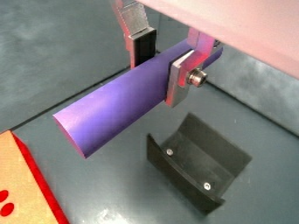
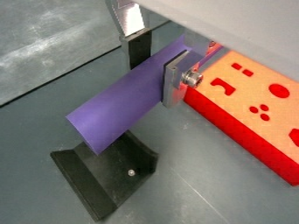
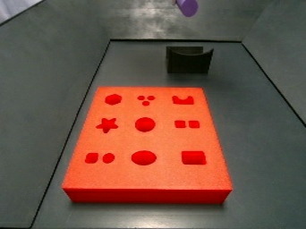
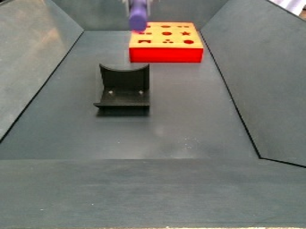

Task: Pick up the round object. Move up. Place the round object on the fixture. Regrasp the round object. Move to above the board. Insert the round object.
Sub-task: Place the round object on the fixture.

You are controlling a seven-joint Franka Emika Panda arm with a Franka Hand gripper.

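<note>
Grey floor lies beneath the gripper [image 1: 163, 68], its jaws clamped around the middle of the round object [image 1: 117, 109], held aloft with its long axis level; the fixture [image 2: 103, 171] sits below, toward six o'clock.

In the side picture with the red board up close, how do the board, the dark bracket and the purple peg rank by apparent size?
1. The board.
2. The fixture, farther back.
3. The round object, cut off by the frame edge, so unsure.

The gripper holds it.
</note>
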